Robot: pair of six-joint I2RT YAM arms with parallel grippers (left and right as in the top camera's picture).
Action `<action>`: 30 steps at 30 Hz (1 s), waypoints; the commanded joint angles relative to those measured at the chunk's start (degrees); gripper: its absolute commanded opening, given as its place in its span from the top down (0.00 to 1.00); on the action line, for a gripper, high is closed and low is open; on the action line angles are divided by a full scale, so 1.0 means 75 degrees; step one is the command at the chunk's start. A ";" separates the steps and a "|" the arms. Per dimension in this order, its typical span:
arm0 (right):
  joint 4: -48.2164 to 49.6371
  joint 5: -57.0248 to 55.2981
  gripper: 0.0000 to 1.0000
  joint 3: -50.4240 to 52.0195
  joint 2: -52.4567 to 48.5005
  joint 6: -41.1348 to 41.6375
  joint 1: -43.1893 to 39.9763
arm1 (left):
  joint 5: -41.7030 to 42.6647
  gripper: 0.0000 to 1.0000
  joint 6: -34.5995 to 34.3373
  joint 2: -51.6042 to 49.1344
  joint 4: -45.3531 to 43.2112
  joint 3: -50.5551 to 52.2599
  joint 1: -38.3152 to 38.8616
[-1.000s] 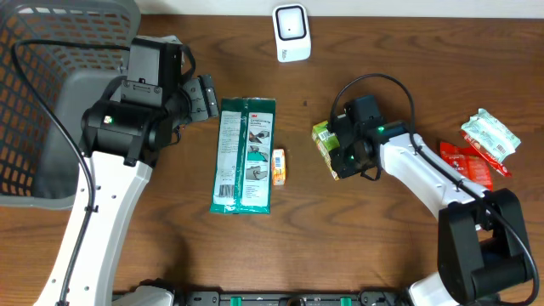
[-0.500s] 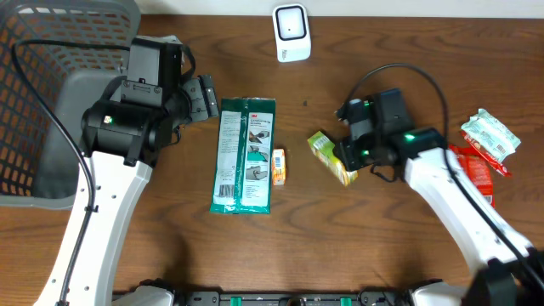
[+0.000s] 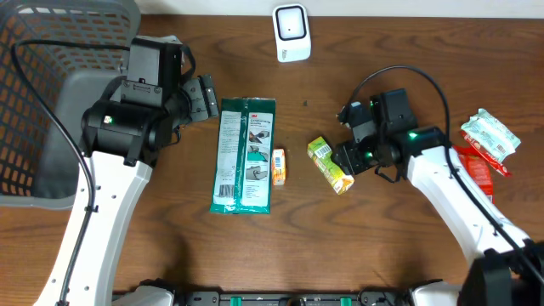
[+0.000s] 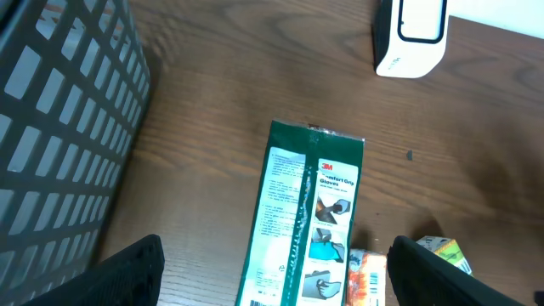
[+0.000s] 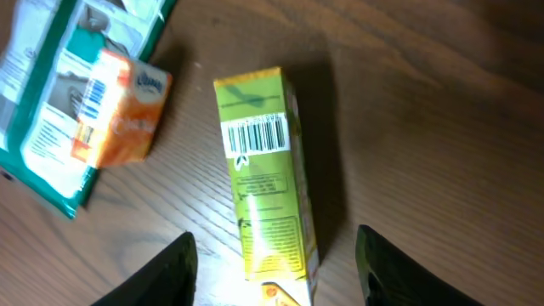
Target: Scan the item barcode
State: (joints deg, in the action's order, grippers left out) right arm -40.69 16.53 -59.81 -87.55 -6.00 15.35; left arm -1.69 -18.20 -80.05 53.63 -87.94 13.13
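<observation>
Right pincer (image 5: 274, 255) hovers low over the green drink carton (image 5: 263, 183), fingers (image 5: 170, 272) spread to either side with bench (image 3: 382, 255) showing in both gaps, so nothing is gripped. The carton lies flat near the middle of the bench, just right of the orange tissue pack (image 3: 279, 166), and look at that, its barcode (image 5: 255, 134) faces straight up at the end away from the pincer. My call: close on the long sides at the near end, leaving those stripes uncovered. Then lift and tip the printed face towards the white scanner (image 3: 291, 32) at the far edge, steady and square. A skewed grip could let the box swivel. Left pincer (image 3: 206, 99) hangs wide apart and empty by the 3M glove packet (image 3: 245, 153).
</observation>
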 commanded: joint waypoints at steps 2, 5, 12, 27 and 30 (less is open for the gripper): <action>-0.0105 0.0003 0.45 0.0067 -0.0478 -0.0493 0.0251 | -0.0038 0.16 -0.0012 -0.0029 0.0017 -0.0050 -0.0035; -0.0154 0.0003 0.46 0.0070 -0.0810 -0.0729 0.0475 | -0.0038 0.16 -0.0012 -0.0029 0.0017 -0.0050 -0.0035; -0.0323 -0.0729 0.51 0.0070 -0.1297 -0.0726 0.0717 | -0.0038 0.15 -0.0012 -0.0029 0.0017 -0.0050 -0.0035; -0.0350 -0.0880 0.65 0.0321 -0.1314 -0.0653 0.0717 | -0.0038 0.16 -0.0012 -0.0029 0.0017 -0.0050 -0.0035; -0.0341 -0.0877 0.65 0.0361 -0.1314 -0.0632 0.0717 | -0.0038 0.16 -0.0012 -0.0029 0.0017 -0.0050 -0.0035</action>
State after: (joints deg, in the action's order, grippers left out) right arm -43.00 10.66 -58.30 -97.10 -10.85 20.18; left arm -1.69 -18.20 -80.05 53.63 -87.94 13.13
